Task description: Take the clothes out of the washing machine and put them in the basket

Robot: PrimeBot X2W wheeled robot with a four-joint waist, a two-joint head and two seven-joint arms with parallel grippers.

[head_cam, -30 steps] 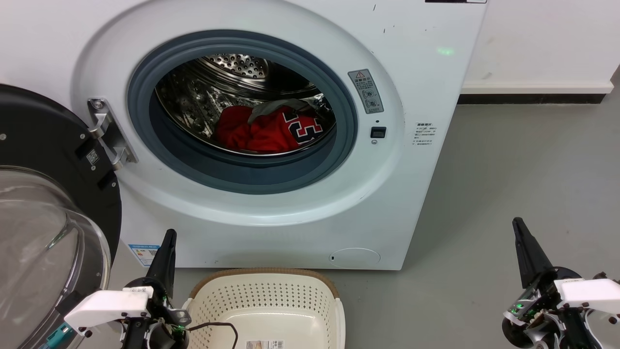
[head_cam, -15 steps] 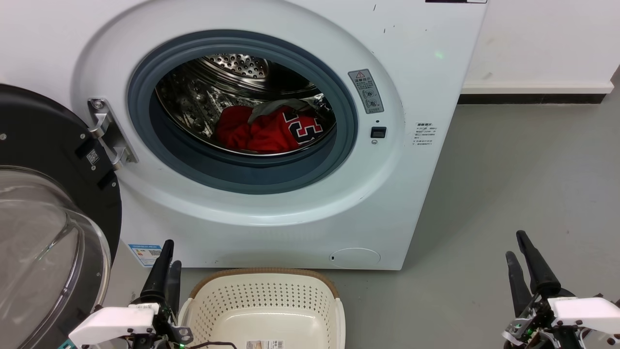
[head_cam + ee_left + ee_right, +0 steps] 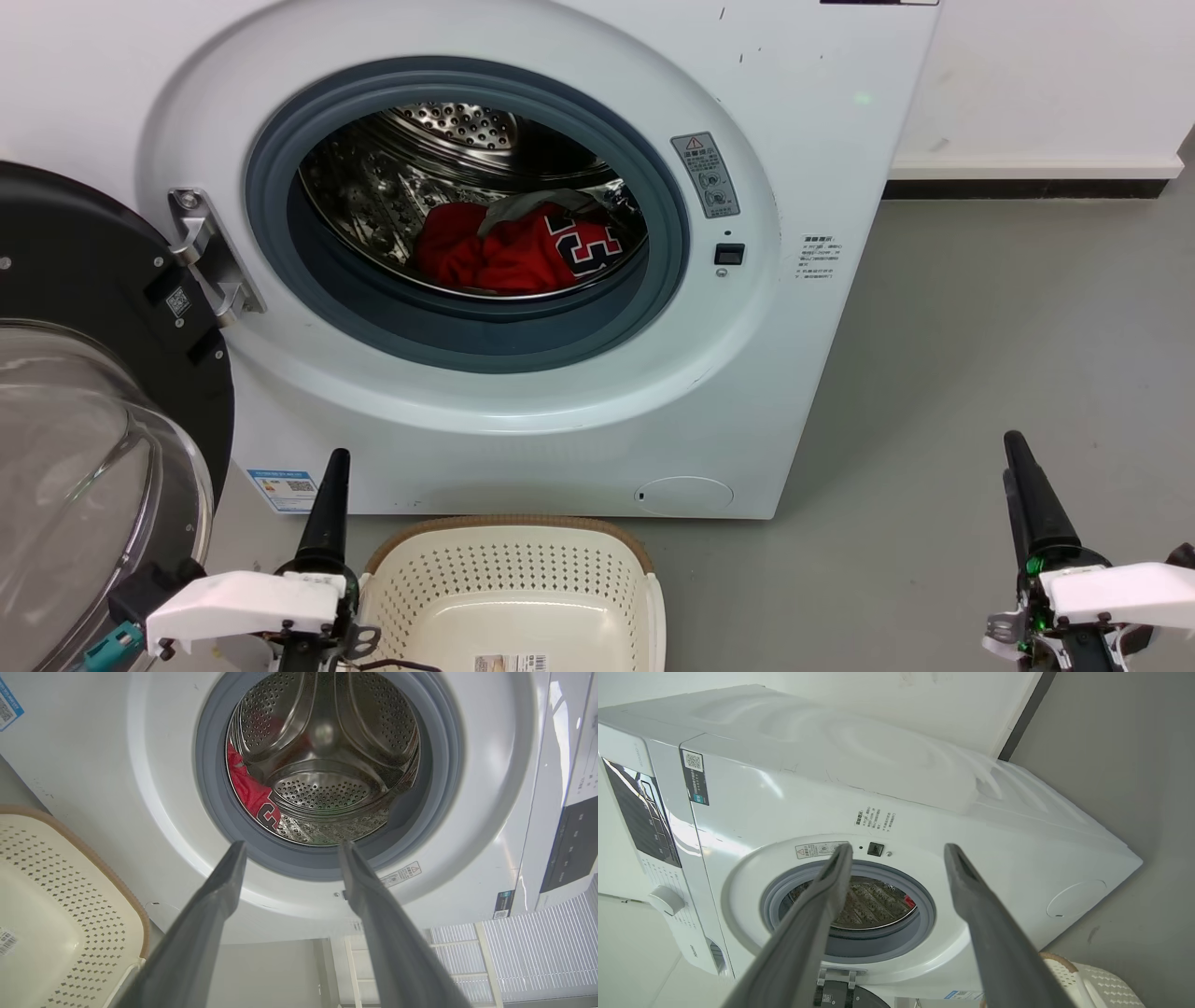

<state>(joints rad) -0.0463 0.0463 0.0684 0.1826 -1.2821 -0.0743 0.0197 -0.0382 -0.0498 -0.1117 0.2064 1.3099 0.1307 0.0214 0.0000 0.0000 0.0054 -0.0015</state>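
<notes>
The left gripper [image 3: 289, 845] and right gripper [image 3: 899, 847] hung low, fingers spread, holding nothing (reach seemingly not begun). The clothes [image 3: 509, 257] lay inside the washing machine [image 3: 794, 140]; next, an arm likely must enter above the basket [image 3: 509, 525].

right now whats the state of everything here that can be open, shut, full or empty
washing machine, opening uncovered, drum loaded
door, swung open to the left
clothes, heaped inside the drum
basket, on the floor before the machine, no clothes in it
left gripper, jaws open, empty
right gripper, jaws open, empty
</notes>
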